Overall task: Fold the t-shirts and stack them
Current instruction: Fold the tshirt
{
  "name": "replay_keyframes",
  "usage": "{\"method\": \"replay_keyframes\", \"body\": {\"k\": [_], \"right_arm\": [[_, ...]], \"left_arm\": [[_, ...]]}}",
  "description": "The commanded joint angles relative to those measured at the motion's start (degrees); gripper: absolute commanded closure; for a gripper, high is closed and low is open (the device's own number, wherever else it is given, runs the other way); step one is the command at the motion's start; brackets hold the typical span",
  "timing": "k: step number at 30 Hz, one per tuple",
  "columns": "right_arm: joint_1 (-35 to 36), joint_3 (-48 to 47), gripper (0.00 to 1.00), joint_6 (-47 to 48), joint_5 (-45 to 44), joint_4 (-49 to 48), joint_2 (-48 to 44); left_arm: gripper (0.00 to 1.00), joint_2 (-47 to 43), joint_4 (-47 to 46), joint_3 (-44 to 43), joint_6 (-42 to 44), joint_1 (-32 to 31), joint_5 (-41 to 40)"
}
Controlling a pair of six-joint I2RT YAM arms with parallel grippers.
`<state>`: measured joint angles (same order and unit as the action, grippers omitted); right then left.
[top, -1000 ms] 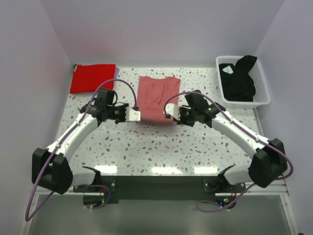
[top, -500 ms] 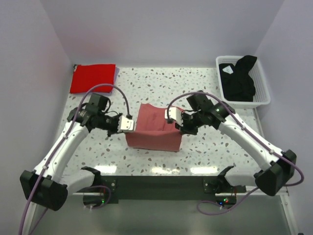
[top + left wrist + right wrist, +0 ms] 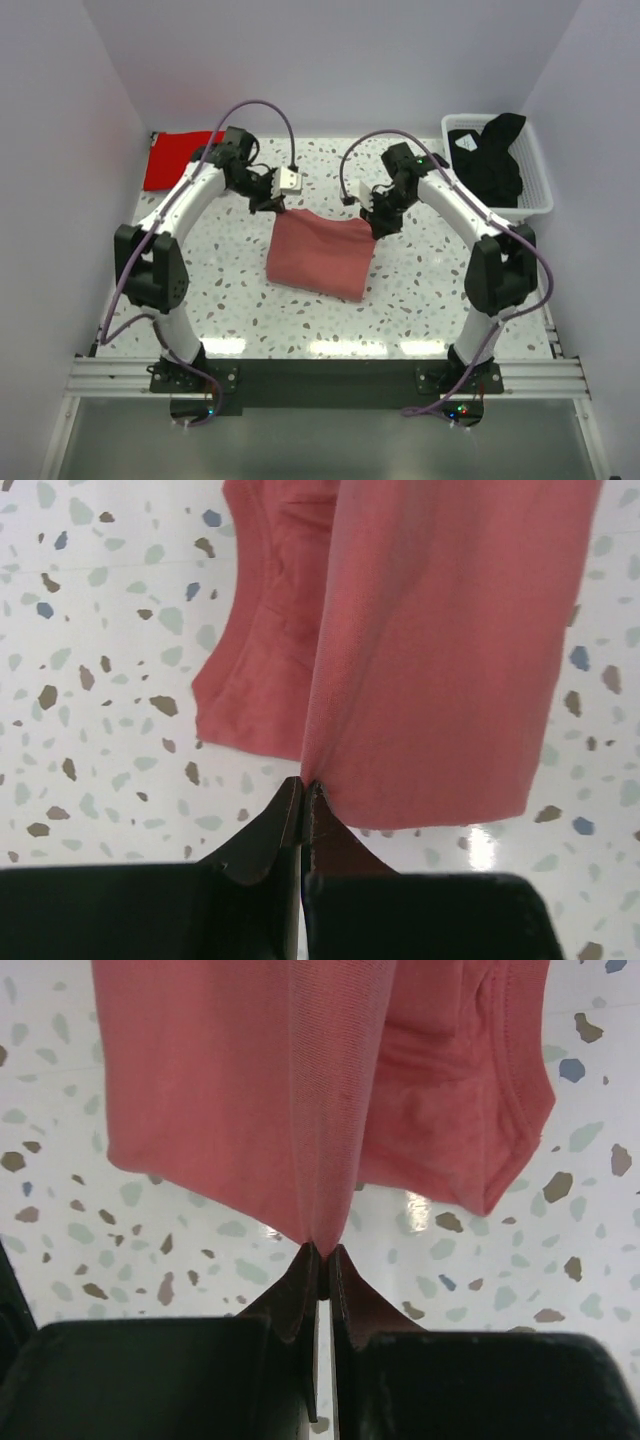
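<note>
Speckled white tabletop [image 3: 220,300] runs from the arm bases back to pale walls. Nearest, below and between the two pincers, the salmon-pink t-shirt [image 3: 320,258] hangs doubled over, and its lower part seems to reach the tabletop. The left pincer [image 3: 303,786] is pressed together on one upper corner of the cloth, and the right pincer [image 3: 322,1252] pinches the other. The span between them sags in soft creases. Judging by that drape, it is light, limp and shapeless. It wants two holds at corners or hem edges, level and taut, never one in the middle. Beyond the left pincer lies the folded red t-shirt [image 3: 180,160]. Beyond the right pincer, the black t-shirt [image 3: 490,160] sits bunched in a white basket [image 3: 545,205].
</note>
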<state>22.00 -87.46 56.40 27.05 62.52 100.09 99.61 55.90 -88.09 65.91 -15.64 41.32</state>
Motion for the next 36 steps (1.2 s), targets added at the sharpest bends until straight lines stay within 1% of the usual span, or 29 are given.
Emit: {"method": "replay_keyframes", "body": {"k": [1, 2, 3, 4, 5, 6, 8, 9, 10, 11, 14, 16, 19, 20, 21, 22, 23, 24, 25, 26, 27, 28, 29, 30, 31, 32, 33, 34, 36], "right_arm": [[-2.13, -7.26, 1.00, 5.64, 2.22, 3.57, 6.59], [-2.66, -8.94, 1.00, 6.61, 2.22, 3.92, 8.87], [-3.71, -10.78, 1.00, 6.96, 2.31, 4.10, 12.89], [-4.24, -14.54, 1.00, 7.32, 2.22, 4.62, 15.37], [-4.85, -16.67, 1.00, 8.10, 2.05, 5.24, 17.48], [-5.99, -18.69, 1.00, 8.46, 1.87, 5.50, 21.77], [-6.97, -24.76, 1.00, 9.51, 1.43, 6.73, 25.57], [-7.58, -26.52, 1.00, 9.78, 1.17, 7.00, 29.24], [-7.67, -29.49, 1.00, 10.48, 0.38, 8.04, 30.59], [-7.59, -30.48, 1.00, 11.09, -0.15, 8.05, 32.08], [-7.59, -31.02, 1.00, 11.19, -1.81, 5.42, 35.08], [-7.41, -30.66, 1.00, 10.40, -3.40, 2.44, 36.65], [-7.15, -30.32, 1.00, 10.05, -4.90, 0.59, 37.54], [-6.97, -29.96, 1.00, 10.30, -5.60, 0.50, 37.37], [-6.36, -28.48, 1.00, 10.74, -5.78, 0.50, 37.11], [-5.83, -26.99, 1.00, 11.79, -6.04, -0.11, 36.49], [-5.31, -25.15, 1.00, 12.06, -6.22, -0.90, 33.96], [-4.26, -20.69, 1.00, 12.24, -5.70, -2.91, 32.55], [-3.64, -18.56, 1.00, 12.24, -5.17, -3.45, 30.79], [-2.93, -16.45, 1.00, 12.15, -4.64, -3.63, 27.99], [-1.19, -12.16, 1.00, 11.72, -4.29, -3.90, 26.22], [-0.21, -9.86, 1.00, 10.32, -4.11, -4.33, 24.64], [1.54, -7.49, 1.00, 9.52, -3.67, -4.60, 21.14], [2.34, -2.76, 1.00, 8.73, -3.15, -5.21, 19.19], [3.13, -0.19, 1.00, 7.59, -2.18, -5.65, 17.43], [3.92, 2.10, 1.00, 5.93, -1.74, -6.00, 15.24], [5.32, 6.38, 1.00, 4.96, -1.56, -6.97, 11.91], [5.86, 8.17, 1.00, 3.03, -0.86, -7.24, 10.14], [7.09, 11.77, 1.00, 1.18, -0.07, -7.24, 6.72]], "left_arm": [[1.00, 7.86, -2.20, -9.88, 1.33, 1.40, -0.80], [1.00, 10.05, -2.46, -13.99, 1.33, 1.40, -1.06], [1.00, 14.34, -2.64, -16.21, 0.89, 1.40, -1.33], [1.00, 16.56, -2.72, -18.49, 0.37, 1.40, -1.33], [1.00, 20.75, -3.16, -22.78, -0.42, 1.40, -1.24], [1.00, 22.71, -3.25, -24.82, -1.13, 1.40, -1.50], [1.00, 27.71, -4.56, -29.04, -1.57, 1.40, -2.12], [1.00, 28.96, -5.35, -29.85, -2.18, 1.40, -2.90], [1.00, 30.10, -6.41, -30.29, -2.71, 1.31, -3.09], [1.00, 31.94, -8.94, -30.38, -3.15, 1.31, -3.52], [1.00, 34.93, -11.94, -30.38, -5.61, 0.44, -5.37], [1.00, 35.74, -11.95, -29.68, -7.28, 0.00, -5.11], [1.00, 33.73, -11.25, -23.64, -8.87, -0.18, -3.79], [1.00, 30.85, -11.60, -17.87, -9.13, -0.36, -3.27], [1.00, 29.08, -12.04, -14.77, -9.13, -0.62, -2.83], [1.00, 27.23, -12.48, -8.65, -9.05, -0.71, -2.22], [1.00, 23.38, -12.83, -5.63, -9.13, -0.80, -1.60], [1.00, 21.52, -13.01, -2.64, -9.22, -0.88, -0.20], [1.00, 19.59, -12.66, 2.79, -9.22, -0.97, 0.33], [1.00, 15.74, -12.66, 5.45, -9.13, -1.15, 1.12], [1.00, 13.70, -12.83, 8.09, -9.22, -1.15, 1.65], [1.00, 9.24, -13.44, 13.51, -9.66, -1.15, 1.92], [1.00, 7.02, -13.45, 16.00, -9.83, -1.15, 2.27], [1.00, 4.91, -13.53, 18.37, -9.92, -1.15, 2.36], [1.00, 2.97, -13.36, 22.57, -9.92, -1.15, 2.27], [1.00, -0.79, -13.36, 24.62, -9.84, -1.15, 2.19], [1.00, -2.48, -13.36, 26.38, -9.84, -1.15, 1.66], [1.00, -5.28, -13.45, 29.53, -9.84, -1.15, 1.31], [1.00, -7.32, -13.53, 31.66, -9.75, -1.06, 0.34]]}}
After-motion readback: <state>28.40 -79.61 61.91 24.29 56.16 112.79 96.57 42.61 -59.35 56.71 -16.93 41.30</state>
